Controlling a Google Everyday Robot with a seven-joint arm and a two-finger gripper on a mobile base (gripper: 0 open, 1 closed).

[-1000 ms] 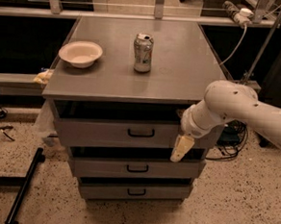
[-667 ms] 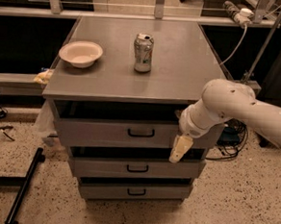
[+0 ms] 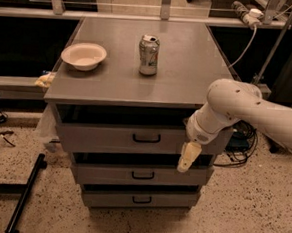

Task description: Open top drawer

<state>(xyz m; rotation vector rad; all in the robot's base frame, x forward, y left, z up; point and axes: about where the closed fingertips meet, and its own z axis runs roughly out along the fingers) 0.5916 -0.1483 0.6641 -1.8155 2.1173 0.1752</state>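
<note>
Approach step: gripper (image 3: 188,157) hangs pointing down by the lower right of the top drawer (image 3: 104,135), which sits just under the tabletop (image 3: 189,76). It is well right of the black handle (image 3: 146,137); can't tell its grip state. Next move: shift left to the handle, then pull straight out. Drawer looks roughly shut, contents hidden. Further back, bowl (image 3: 83,55) looks empty and can (image 3: 149,54) stands upright.

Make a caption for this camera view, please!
Robot's end effector hangs by the top drawer, right of its black handle; soda can and bowl sit above.
</note>
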